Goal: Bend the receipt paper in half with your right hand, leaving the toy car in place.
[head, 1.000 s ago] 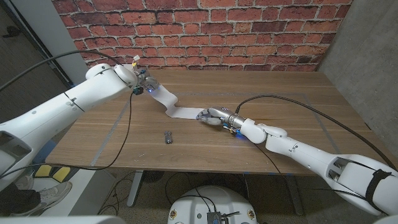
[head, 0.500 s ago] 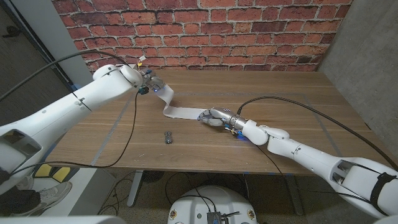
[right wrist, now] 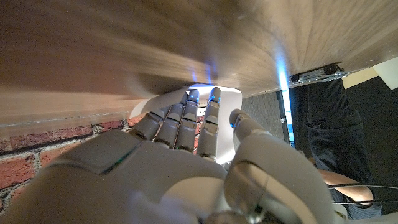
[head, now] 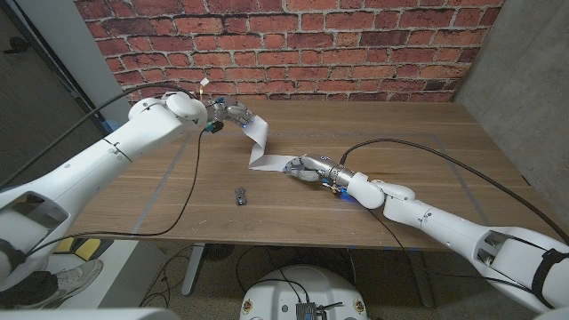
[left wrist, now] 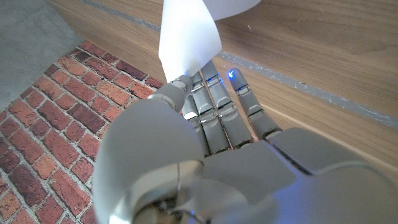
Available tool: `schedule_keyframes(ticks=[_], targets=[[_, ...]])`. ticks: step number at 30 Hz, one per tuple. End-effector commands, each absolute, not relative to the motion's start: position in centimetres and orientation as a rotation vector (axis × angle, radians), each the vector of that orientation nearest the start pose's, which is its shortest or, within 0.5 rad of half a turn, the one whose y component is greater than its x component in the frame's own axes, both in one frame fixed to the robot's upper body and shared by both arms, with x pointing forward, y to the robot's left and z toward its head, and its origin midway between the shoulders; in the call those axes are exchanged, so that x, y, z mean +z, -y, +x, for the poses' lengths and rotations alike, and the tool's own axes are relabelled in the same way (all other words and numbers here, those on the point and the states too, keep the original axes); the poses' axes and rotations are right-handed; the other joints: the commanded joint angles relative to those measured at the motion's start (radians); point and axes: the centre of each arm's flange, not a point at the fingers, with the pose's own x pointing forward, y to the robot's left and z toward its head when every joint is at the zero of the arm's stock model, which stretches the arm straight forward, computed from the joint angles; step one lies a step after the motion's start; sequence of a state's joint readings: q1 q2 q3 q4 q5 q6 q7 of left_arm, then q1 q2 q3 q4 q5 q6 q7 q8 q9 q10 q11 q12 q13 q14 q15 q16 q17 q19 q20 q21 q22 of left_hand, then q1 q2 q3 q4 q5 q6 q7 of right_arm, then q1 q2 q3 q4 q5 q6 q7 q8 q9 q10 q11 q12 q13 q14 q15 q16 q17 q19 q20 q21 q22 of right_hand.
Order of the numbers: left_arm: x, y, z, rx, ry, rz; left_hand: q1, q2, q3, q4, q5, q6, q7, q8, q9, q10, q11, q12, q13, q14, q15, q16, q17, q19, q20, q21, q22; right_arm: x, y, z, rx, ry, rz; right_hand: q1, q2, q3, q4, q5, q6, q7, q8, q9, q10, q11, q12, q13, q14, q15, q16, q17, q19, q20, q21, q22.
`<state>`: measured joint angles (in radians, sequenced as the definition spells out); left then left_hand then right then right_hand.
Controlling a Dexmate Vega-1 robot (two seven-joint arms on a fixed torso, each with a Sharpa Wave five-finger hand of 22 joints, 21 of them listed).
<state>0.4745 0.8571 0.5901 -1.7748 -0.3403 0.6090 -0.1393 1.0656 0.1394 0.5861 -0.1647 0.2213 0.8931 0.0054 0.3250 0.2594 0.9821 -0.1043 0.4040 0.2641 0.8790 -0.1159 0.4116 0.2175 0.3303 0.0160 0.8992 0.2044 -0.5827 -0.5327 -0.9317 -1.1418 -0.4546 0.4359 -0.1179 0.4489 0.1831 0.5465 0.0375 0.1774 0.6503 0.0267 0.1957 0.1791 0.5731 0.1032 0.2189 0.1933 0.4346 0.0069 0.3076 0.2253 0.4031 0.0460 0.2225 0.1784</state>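
One long white strip of receipt paper point(head: 260, 145) lies across the middle of the brown wooden table point(head: 418, 151), and it is not flat: one end rises off the wood towards the brick wall, the other end rests on the table, and a crease sits between them. The raised end is pinched in the robot's left hand point(head: 233, 114), whose fingers close on the paper's edge; in the left wrist view the paper point(left wrist: 189, 37) stands up from between those fingers point(left wrist: 208, 102). The lower end lies under the fingertips of the robot's right hand point(head: 307, 167), which presses down on it; in the right wrist view the fingers point(right wrist: 186, 121) reach onto the white sheet point(right wrist: 214, 96), though I cannot tell whether they actually clasp the paper or merely hold it down.

One small dark toy car point(head: 240, 196) sits on the table nearer the robot than the paper, well apart from it and touched by neither hand.

Two white arms reach in, one from each side, each trailing a black cable point(head: 391, 140) over the table. Behind the table stands the red brick wall point(head: 293, 44).
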Motion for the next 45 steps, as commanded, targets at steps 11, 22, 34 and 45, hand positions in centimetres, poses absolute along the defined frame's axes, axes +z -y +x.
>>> schedule_keyframes(ticks=[11,22,34,45], targets=[[10.7,-23.1,64.2,-0.375,0.037,0.891,-0.013,0.001,0.008,0.006,0.005,-0.025,0.011,-0.019,-0.003,0.021,-0.027,-0.021,-0.013,-0.024,-0.06,-0.031,-0.02,-0.015,0.006,0.019,0.003,-11.4,11.5,65.1,0.543,0.771,-1.278,-0.009,-0.006,-0.003,-0.006,0.001,0.007,0.0,-0.004,0.005,0.009,-0.003,-0.004,0.002,0.013,0.003,-0.001,0.002,0.034,0.031,0.004,0.003],[9.7,-22.3,64.7,-0.379,-0.022,0.934,-0.039,0.002,0.01,0.018,0.003,-0.088,0.017,-0.06,-0.009,-0.046,-0.006,-0.065,-0.033,-0.089,-0.026,-0.084,-0.032,-0.046,0.023,0.029,0.0,-10.3,11.7,64.3,0.537,0.808,-1.226,-0.006,-0.009,-0.004,-0.015,0.001,-0.018,-0.01,-0.013,0.005,-0.012,-0.003,-0.015,0.003,0.011,0.002,-0.006,0.0,0.034,0.035,0.003,0.003],[9.6,-22.0,64.4,-0.478,-0.011,0.93,-0.15,-0.021,-0.048,0.048,-0.021,-0.442,-0.039,-0.161,-0.049,-0.262,0.097,-0.18,-0.047,-0.2,0.056,-0.153,-0.022,-0.146,0.092,0.025,-0.01,-8.2,12.2,63.1,0.501,0.875,-1.19,-0.005,-0.017,-0.012,-0.025,0.0,-0.021,-0.009,-0.011,0.006,-0.018,-0.004,-0.017,0.003,0.01,0.001,-0.008,0.001,0.034,0.038,0.001,0.003],[9.9,-22.3,63.9,-0.518,0.078,0.891,-0.195,-0.038,-0.07,0.054,-0.028,-0.48,-0.039,-0.141,-0.062,-0.304,0.094,-0.192,-0.044,-0.247,0.064,-0.184,-0.028,-0.159,0.101,0.021,-0.014,-6.6,12.9,61.4,0.46,0.941,-1.142,-0.001,-0.014,-0.016,-0.034,0.001,-0.015,-0.007,-0.007,0.006,-0.015,0.001,-0.016,0.003,0.024,0.002,-0.004,0.0,0.044,0.039,0.003,0.004]])
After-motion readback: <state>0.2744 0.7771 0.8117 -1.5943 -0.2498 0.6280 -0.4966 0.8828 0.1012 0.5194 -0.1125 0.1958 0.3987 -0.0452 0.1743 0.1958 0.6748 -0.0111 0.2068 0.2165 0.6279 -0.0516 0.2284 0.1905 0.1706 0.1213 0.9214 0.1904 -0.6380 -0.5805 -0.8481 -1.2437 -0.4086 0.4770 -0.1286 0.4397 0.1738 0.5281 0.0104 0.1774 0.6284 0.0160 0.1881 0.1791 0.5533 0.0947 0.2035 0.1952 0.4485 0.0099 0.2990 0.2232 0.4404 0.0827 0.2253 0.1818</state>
